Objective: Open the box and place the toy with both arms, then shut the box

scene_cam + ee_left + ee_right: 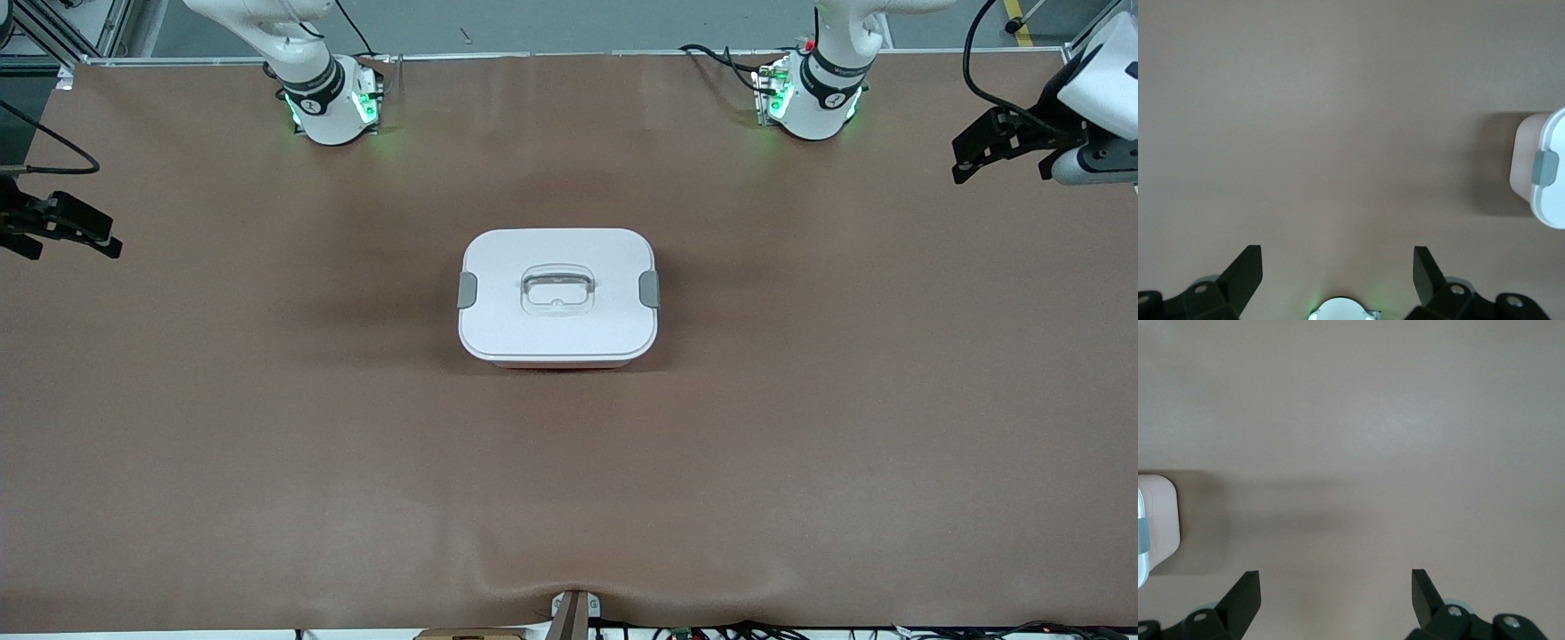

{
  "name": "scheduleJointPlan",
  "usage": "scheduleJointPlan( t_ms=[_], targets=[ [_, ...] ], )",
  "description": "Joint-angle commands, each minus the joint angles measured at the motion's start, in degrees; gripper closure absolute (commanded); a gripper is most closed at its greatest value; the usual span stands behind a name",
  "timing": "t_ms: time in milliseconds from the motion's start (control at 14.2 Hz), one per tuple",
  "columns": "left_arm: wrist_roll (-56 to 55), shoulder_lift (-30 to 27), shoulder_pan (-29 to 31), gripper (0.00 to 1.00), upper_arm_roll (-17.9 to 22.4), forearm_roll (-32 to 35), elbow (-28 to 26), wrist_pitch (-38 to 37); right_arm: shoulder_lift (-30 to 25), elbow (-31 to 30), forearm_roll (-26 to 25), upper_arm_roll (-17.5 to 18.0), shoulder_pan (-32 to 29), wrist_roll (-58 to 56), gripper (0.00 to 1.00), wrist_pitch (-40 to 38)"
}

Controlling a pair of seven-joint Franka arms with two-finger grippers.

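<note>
The box (558, 298) sits closed at frame centre, both grey clips latched. The left gripper (1000, 147), upper right edge, and the right gripper (62, 227), left edge, hang spread wide, probably waiting. No toy is visible.

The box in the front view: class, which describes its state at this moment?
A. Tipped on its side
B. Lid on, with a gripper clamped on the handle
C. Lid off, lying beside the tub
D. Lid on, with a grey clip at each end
D: the box sits upright with its white lid on and both grey clips at its ends, untouched by either gripper.
</note>
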Motion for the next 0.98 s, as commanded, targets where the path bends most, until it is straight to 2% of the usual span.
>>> scheduleJointPlan(
  t_ms=[0,211,492,913],
  targets=[
    [3.0,-2.0,-0.8,0.0,1.6,1.1,-2.0,0.1,-0.3,0.7,-0.6,0.1,-0.2,0.6,0.0,-1.8],
    [2.4,-0.6,-1.7,0.0,3.5,0.3,-0.7,0.9,-0.3,0.7,-0.6,0.0,-0.2,0.6,0.0,-2.3],
    [3.4,1.4,-0.9,0.0,3.7,-3.3,-0.2,2.5,-0.4,1.0,-0.4,0.2,-0.9,0.5,0.0,-2.2],
    [3.4,1.7,-1.3,0.0,3.5,-2.8,0.0,2.6,-0.2,1.6,-0.7,0.1,-1.3,0.5,0.0,-2.0]
  ],
)
